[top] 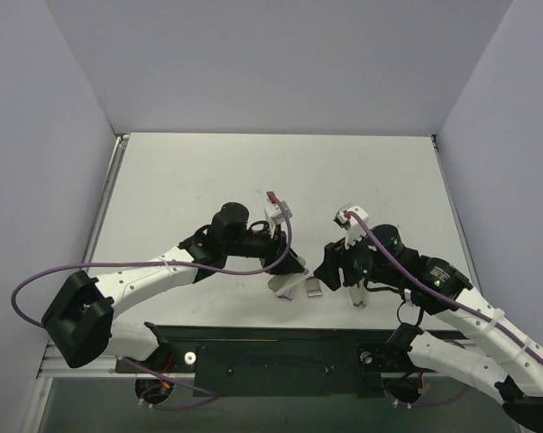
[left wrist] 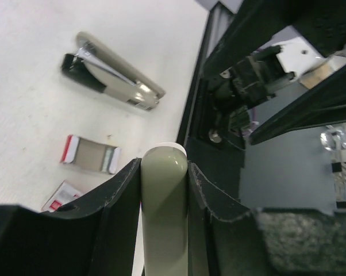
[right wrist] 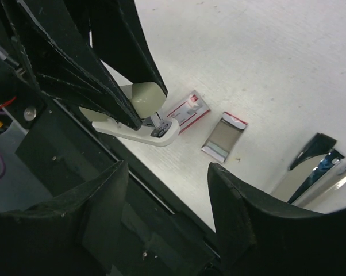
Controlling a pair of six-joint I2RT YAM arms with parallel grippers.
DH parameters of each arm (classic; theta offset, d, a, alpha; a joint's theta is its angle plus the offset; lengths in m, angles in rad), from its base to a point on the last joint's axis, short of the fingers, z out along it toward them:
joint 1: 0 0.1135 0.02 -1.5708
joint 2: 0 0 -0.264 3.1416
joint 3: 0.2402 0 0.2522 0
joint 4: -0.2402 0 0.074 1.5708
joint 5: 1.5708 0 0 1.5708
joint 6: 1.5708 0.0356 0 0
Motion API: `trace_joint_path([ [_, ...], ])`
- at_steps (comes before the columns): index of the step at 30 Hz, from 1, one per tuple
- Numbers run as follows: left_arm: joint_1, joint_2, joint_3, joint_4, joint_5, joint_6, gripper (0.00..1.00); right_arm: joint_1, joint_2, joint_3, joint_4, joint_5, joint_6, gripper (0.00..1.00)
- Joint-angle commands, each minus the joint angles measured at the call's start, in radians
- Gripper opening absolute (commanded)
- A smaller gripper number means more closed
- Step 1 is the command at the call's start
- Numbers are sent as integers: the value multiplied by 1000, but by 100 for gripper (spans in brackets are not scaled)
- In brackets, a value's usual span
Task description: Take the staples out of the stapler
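Your left pincer (left wrist: 163, 167) pinches a stapler (left wrist: 164, 218); your right pincer (right wrist: 168, 169) is spread, empty: centre it on that stapler (left wrist: 112, 75) beyond its left finger.

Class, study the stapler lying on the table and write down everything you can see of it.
The stapler is slim and long, lying on the white table, diagonal in the left wrist view. It looks like silver-grey metal with a greyish top strip and a black end; the top seems lifted slightly from the body at that end. Nothing touches it except the table; the nearest small box lies apart from it.
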State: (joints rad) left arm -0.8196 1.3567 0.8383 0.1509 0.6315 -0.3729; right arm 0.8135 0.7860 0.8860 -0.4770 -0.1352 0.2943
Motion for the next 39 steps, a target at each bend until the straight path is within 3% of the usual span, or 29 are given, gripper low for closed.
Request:
trace_joint_path([
  [1,-10,-65,-27,191,172,-75,0,19,-19,37,-15,-165,-53,53],
  [13,-47,-145,-114,355,304,-153,0,27,-42,48,24,-363,-95,51],
  [22,-81,-183,-104,331,301,-141,0,49,-11,24,124,-431,-58,44],
  [39,-85,-249,-97,335,301,-155,0,73,-8,-5,149,-521,-58,35],
])
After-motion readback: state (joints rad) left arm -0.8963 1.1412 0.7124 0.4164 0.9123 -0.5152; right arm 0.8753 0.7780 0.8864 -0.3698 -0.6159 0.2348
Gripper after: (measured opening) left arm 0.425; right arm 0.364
